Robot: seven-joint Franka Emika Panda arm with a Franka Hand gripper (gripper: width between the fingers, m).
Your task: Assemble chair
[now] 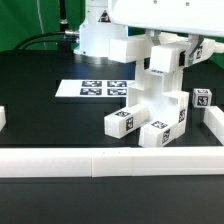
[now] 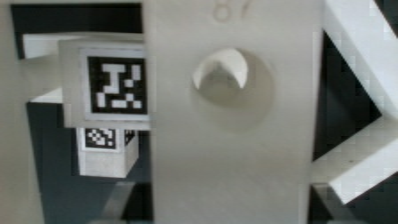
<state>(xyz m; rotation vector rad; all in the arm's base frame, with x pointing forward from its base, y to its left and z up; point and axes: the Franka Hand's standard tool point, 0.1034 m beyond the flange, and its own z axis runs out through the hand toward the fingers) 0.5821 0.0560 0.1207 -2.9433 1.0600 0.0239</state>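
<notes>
We're looking at a black table [image 1: 40, 120]. The partly built white chair [image 1: 152, 100] stands just to the exterior view's right of the marker board [image 1: 100, 88]. The gripper [image 1: 168, 47] sits down over the chair's top, and it's pinching it. A small tagged post [image 1: 203, 98] stands further right of the board.

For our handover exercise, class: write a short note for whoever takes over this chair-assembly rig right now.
Gripper: apparently shut on the upright chair piece, which stands on the tagged blocks.
Another tagged post lies at the exterior view's right; the marker board is further back, toward the left.
Done: some pieces appear stacked; joints cannot be confirmed.
Left: complete the assembly.
</notes>
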